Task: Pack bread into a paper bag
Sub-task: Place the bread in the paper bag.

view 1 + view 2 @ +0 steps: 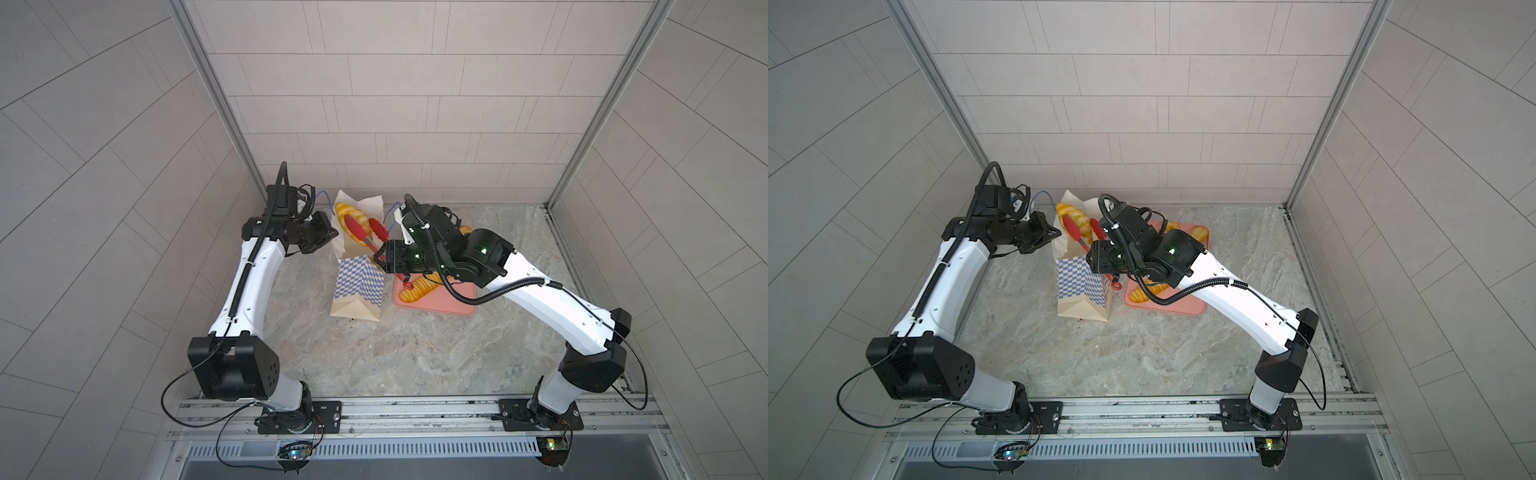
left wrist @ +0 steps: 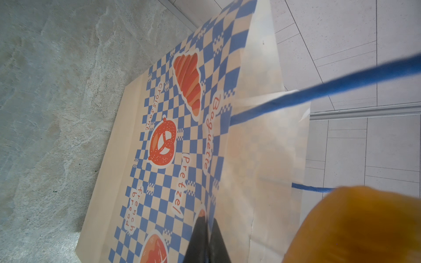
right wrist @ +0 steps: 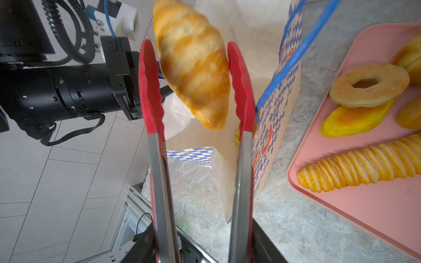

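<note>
Red silicone tips of the tongs [image 3: 241, 91] stand either side of a croissant [image 3: 193, 68], high over the open mouth of the paper bag [image 1: 357, 286]. The croissant is smeared in the right wrist view. I cannot tell whether the tips touch it; the gap looks slight on both sides.

Right gripper [image 1: 384, 257]: clenched round the steel handles of the tongs, which are sprung well apart. Left gripper [image 1: 332, 235]: pinched tight on the bag's top edge, on the side away from the pink tray [image 3: 341, 205], holding the mouth wide. The bag stands upright on the marble table [image 1: 374, 365], just beside the tray. The baguette [image 3: 364, 164], ring doughnut [image 3: 369, 84] and a few rolls lie on the tray. A yellow scrap [image 3: 237, 136] shows low inside the bag — probably a piece already packed.

Risks, as I judge them:
- The croissant hangs tilted, point down. If it strikes the rim or the blue cord handle [image 3: 296, 57] beside the tong tip, it could bounce out onto the table.
- The pinch is one-sided, on thin paper. A hard landing or a tug from the left arm could tip the bag or fold the mouth shut.
- Tongs drawn back low might snag the cord and drag the bag toward the tray.
- With the handles sprung wide, the tongs could twist in their grip.
</note>
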`<act>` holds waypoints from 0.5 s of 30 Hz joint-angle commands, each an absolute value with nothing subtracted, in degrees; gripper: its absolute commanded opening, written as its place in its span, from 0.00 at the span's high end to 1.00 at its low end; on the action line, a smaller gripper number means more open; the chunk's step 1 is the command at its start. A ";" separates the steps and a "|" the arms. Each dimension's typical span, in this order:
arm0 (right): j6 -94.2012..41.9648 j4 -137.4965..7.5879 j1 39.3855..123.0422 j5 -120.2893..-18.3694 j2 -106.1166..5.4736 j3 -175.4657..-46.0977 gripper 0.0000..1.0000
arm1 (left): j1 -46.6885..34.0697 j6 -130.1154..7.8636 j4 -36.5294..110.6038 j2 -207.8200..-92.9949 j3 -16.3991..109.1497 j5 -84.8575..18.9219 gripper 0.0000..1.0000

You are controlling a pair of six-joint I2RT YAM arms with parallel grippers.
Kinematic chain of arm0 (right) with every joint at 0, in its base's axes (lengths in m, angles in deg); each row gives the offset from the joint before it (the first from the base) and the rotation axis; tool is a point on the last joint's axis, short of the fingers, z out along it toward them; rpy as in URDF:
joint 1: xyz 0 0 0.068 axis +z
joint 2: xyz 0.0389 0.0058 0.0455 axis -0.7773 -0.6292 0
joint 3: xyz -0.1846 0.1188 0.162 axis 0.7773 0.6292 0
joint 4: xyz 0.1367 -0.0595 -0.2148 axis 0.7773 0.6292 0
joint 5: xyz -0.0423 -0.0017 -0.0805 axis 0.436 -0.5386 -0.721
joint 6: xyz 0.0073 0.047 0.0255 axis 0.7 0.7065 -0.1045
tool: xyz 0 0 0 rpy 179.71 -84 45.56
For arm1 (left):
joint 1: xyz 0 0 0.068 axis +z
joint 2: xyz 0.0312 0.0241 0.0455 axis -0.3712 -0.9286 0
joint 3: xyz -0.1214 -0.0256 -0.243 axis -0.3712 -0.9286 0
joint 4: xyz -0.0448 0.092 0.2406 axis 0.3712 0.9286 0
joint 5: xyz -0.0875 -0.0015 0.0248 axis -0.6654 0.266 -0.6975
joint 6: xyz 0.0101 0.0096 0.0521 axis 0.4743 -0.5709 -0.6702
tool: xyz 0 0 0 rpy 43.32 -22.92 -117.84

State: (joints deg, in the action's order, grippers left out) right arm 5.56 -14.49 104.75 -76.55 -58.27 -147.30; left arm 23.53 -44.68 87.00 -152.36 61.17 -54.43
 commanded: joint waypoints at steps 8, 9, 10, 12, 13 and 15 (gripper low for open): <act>5.37 -15.41 104.80 -77.81 -56.60 -147.80 0.42 | 23.81 -43.60 85.12 -149.90 59.58 -54.92 1.00; 5.27 -15.36 104.80 -77.75 -56.52 -148.00 0.42 | 23.87 -43.54 85.09 -149.83 59.50 -54.84 1.00; 5.06 -15.35 104.88 -77.73 -56.41 -148.22 0.43 | 23.88 -43.46 85.00 -149.80 59.43 -54.83 1.00; 4.60 -14.95 104.81 -77.72 -56.22 -148.99 0.44 | 23.89 -43.24 84.73 -149.78 59.25 -54.85 1.00; 4.29 -14.63 104.82 -77.74 -56.16 -149.47 0.45 | 23.86 -43.19 84.55 -149.71 59.15 -54.84 1.00; 3.41 -13.55 104.81 -77.72 -56.06 -150.76 0.46 | 23.85 -42.77 83.98 -149.67 58.89 -54.80 1.00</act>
